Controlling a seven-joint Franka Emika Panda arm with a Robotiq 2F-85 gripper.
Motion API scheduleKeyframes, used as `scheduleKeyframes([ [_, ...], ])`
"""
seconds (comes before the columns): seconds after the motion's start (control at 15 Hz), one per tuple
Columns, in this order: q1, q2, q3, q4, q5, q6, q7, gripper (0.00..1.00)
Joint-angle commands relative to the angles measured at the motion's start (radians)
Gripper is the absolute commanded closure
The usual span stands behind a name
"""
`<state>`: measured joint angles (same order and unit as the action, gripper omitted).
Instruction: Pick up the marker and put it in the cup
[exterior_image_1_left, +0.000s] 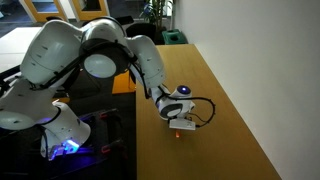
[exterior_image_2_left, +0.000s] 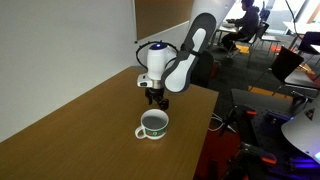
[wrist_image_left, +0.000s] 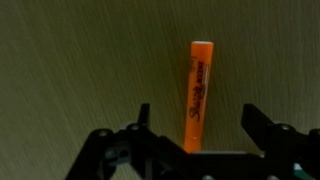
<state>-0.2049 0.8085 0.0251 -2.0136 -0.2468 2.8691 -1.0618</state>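
The fingers were spread wide and held nothing. In the wrist view the marker lay flat on the tabletop, in the gap between them and touching neither. It sat close to the middle of that gap, perhaps a shade nearer one finger than the other.

The marker's long axis ran up and down the wrist picture with only a slight lean, so it crossed the line from one finger to the other almost squarely. Its far end reached well past the fingertips. Its near end passed out of sight under the body of the hand. Judging by that, a plain closing would pinch the marker across its thin width, with little or no turning of the wrist needed first. A small further drop might be wanted, though how far the fingertips stood above the wood could not be told.

In an exterior view the cup stood upright on the tabletop near the hand, its mouth open upward. Only a small bit of it showed in the wrist view, at the lower right corner. The marker itself could not be made out clearly from that side, so which way the cup lay from it stayed uncertain in the exterior view.
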Motion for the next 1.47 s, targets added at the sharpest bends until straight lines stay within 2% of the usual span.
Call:
scheduleKeyframes([
  [0.0, 0.011, 0.028, -0.01, 0.041, -0.023, -0.019, 0.017, 0.28],
  [0.2, 0.012, 0.04, -0.01, 0.051, -0.025, -0.022, 0.018, 0.28],
  [0.33, 0.013, 0.047, -0.01, 0.059, -0.025, -0.023, 0.018, 0.36],
  [0.4, 0.014, 0.049, -0.011, 0.061, -0.025, -0.023, 0.019, 0.52],
  [0.47, 0.014, 0.052, -0.011, 0.062, -0.026, -0.021, 0.019, 0.59],
  [0.53, 0.015, 0.053, -0.012, 0.063, -0.026, -0.019, 0.02, 0.61],
  [0.87, -0.004, 0.032, 0.007, 0.051, -0.018, -0.04, 0.006, 0.98],
  [1.13, -0.033, -0.003, 0.023, 0.021, -0.004, -0.062, -0.003, 0.95],
  [1.4, -0.126, -0.045, 0.078, -0.022, 0.008, -0.047, -0.064, 0.95],
])
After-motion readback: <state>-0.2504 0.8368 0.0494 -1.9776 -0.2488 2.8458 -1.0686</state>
